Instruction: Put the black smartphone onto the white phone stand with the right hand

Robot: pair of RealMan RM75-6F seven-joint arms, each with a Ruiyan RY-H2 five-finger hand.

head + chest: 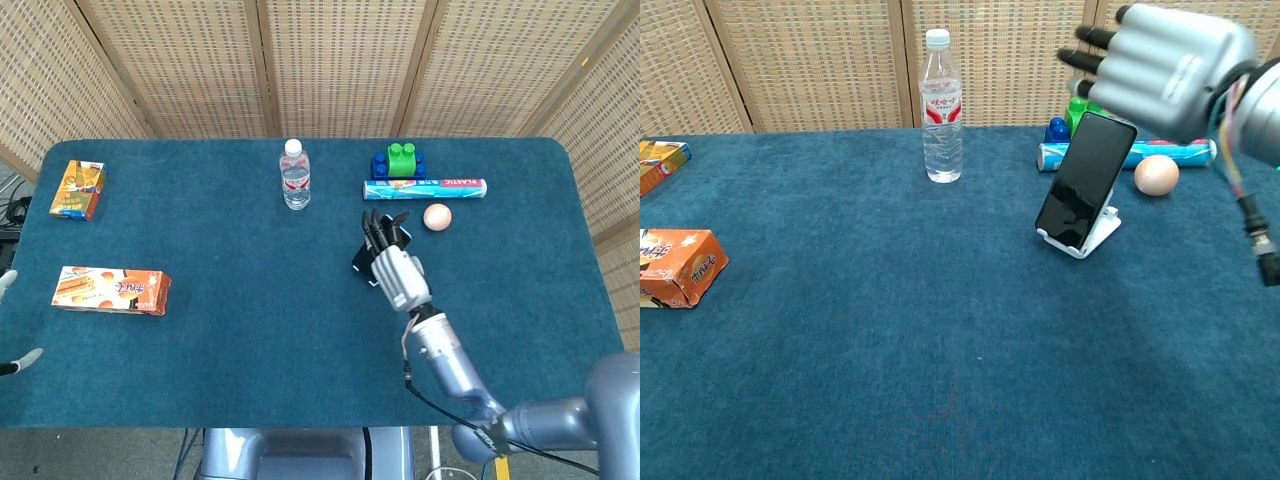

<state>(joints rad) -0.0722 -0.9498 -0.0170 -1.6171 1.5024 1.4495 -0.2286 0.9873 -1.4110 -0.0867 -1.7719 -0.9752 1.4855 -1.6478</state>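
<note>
The black smartphone [1084, 182] leans on the white phone stand [1090, 235]. My right hand [1165, 62] hangs above it with fingers spread, holding nothing. Open blue table [890, 330] lies left; an egg [1156, 175] sits close right.

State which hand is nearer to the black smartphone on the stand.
Right. The right hand hangs just above the black smartphone, which leans on the white phone stand, and holds nothing. The left hand shows only as fingertips at the table's far left edge.
</note>
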